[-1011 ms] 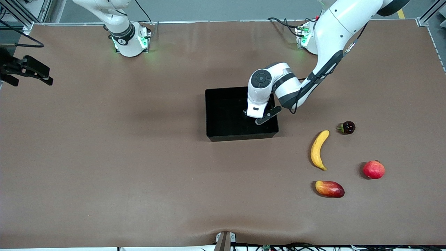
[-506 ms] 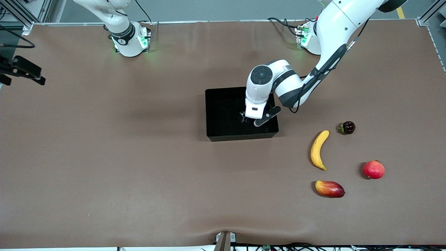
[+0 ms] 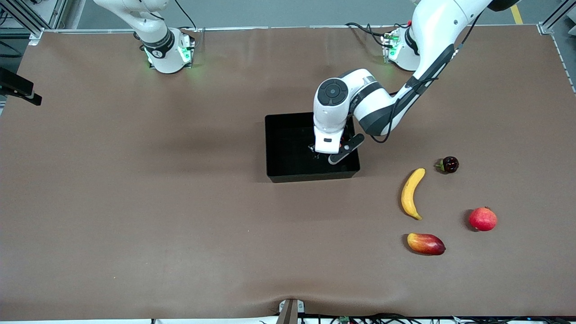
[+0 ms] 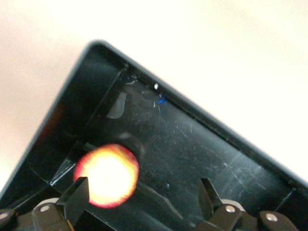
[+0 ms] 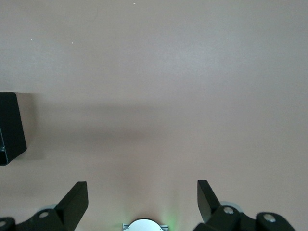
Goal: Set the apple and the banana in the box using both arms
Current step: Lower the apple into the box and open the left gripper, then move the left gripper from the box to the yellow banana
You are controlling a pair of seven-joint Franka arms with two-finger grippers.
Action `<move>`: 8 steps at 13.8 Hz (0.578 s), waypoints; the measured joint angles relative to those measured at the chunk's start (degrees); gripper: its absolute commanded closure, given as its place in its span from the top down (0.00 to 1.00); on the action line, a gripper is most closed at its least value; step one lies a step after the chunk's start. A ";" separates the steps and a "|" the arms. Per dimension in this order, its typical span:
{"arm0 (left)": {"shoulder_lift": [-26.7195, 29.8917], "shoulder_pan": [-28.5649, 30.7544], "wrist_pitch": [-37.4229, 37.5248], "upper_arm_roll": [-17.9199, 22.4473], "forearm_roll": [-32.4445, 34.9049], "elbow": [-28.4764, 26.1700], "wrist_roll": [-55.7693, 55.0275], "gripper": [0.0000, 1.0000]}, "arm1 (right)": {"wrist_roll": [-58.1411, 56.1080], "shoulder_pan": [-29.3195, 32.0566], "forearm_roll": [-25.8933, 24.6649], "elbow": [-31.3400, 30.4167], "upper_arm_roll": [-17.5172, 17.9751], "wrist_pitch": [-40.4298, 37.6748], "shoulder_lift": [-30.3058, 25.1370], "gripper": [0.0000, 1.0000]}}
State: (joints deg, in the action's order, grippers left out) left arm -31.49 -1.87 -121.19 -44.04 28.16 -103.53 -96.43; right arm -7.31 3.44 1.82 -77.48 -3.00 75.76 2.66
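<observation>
The black box (image 3: 288,173) stands mid-table. My left gripper (image 3: 328,154) hangs over its end toward the left arm, fingers spread wide and empty. In the left wrist view the apple (image 4: 107,175), red-rimmed and glaring yellow, lies on the box floor (image 4: 192,144) close by one fingertip (image 4: 79,195) of the open left gripper (image 4: 143,195). In the front view the wrist hides the apple. The banana (image 3: 411,192) lies on the table toward the left arm's end, nearer the camera than the box. My right gripper (image 3: 18,87) is up at the right arm's end, open and empty (image 5: 142,197).
Near the banana lie a red-yellow mango (image 3: 425,243), a round red fruit with a crown (image 3: 483,219) and a small dark fruit (image 3: 448,164). The right wrist view shows bare brown table and one corner of the box (image 5: 9,127).
My left wrist has risen a little over the box. My right gripper has drawn farther away toward the right arm's end of the table, almost out of the front view.
</observation>
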 measured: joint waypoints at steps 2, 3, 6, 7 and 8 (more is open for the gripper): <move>0.07 0.22 4.99 -0.28 -0.64 4.40 2.31 1.00 | -0.06 -0.59 0.01 0.00 -0.47 0.00 0.00 1.00; 0.18 0.59 7.77 -0.37 -1.50 6.72 4.52 1.00 | -0.06 -0.69 0.01 0.01 -0.48 0.02 0.00 1.00; 0.87 5.53 13.95 -1.16 -3.76 11.68 15.50 1.00 | -0.06 -0.77 0.01 0.21 -0.51 0.11 -0.02 1.00; 1.12 8.15 14.58 -1.61 -4.12 11.95 20.10 1.00 | -0.06 -0.77 0.01 0.28 -0.56 0.11 -0.02 1.00; 1.18 11.07 15.02 -2.03 -4.30 11.79 26.16 1.00 | -0.06 -0.78 0.01 0.31 -0.67 0.11 -0.03 1.00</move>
State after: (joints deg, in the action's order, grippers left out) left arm -30.31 9.20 -106.16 -46.08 23.87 -91.74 -70.27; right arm -7.37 2.66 1.83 -77.17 -3.66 75.86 2.64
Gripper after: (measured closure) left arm 0.000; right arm 0.000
